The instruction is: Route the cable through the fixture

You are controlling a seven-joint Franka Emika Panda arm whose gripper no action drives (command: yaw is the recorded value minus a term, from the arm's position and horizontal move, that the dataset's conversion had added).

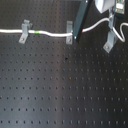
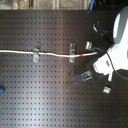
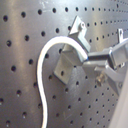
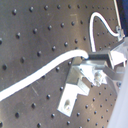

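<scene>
The white cable [image 1: 50, 33] runs in from the first exterior view's left. It passes through a metal clip fixture [image 1: 24, 31], shows its green band [image 1: 36, 32], crosses a second clip [image 1: 70, 33] and rises to my gripper [image 1: 111, 15] at the top right. A third clip [image 1: 108, 43] stands below the gripper with no cable in it. In the second wrist view the cable [image 4: 45, 70] runs through between the fingers [image 4: 99, 59], which are shut on it just above a clip [image 4: 75, 86]. The first wrist view shows the cable [image 3: 41, 75] looping beside that clip [image 3: 69, 56].
A dark slanted bar [image 1: 82, 20] crosses in front of the cable near the second clip. In the second exterior view, wrist cameras and their mounts stick out over the black perforated board [image 2: 45, 95] around the white arm [image 2: 119, 40]. A small blue object [image 2: 1, 90] sits at its left edge.
</scene>
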